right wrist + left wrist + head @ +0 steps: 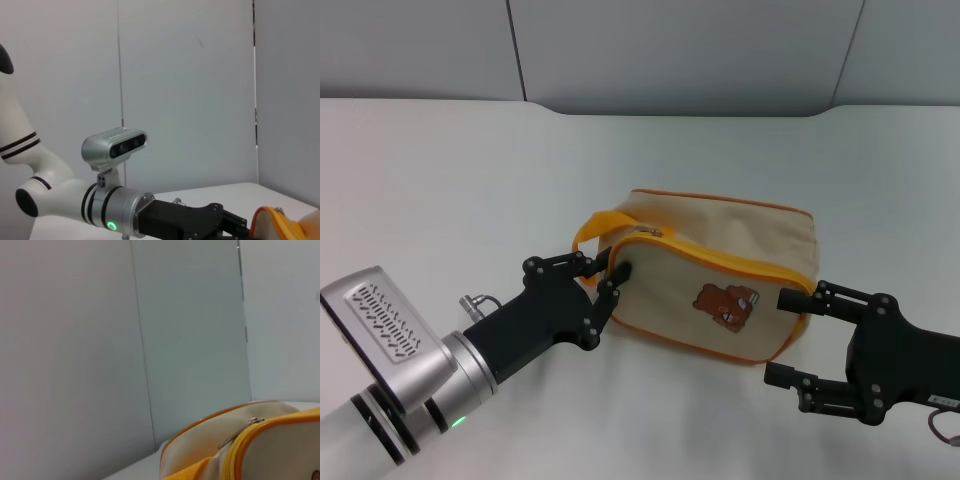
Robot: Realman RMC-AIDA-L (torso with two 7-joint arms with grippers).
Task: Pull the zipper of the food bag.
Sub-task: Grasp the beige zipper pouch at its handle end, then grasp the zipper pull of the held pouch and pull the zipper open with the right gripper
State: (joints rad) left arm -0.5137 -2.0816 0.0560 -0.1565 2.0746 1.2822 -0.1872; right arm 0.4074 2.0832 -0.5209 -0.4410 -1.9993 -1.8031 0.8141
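The beige food bag (740, 235) lies on its side in the middle of the table, bear print (727, 303) facing up. Its orange zipper track (720, 258) edges the bear panel, and the small silvery pull tab (647, 232) sits at the bag's left end, beside the orange strap loop (592, 228). My left gripper (613, 278) is closed against that left end, just below the strap loop and not on the tab. The left wrist view shows the tab (256, 420) and track (232, 457) close up. My right gripper (790, 337) is open at the bag's right end, upper finger (798, 298) by the track.
The bag rests on a white table (470, 170) with grey wall panels (680, 50) behind. The right wrist view shows my left arm (115, 210) with its wrist camera, and the bag's orange trim (272, 222) at the lower edge.
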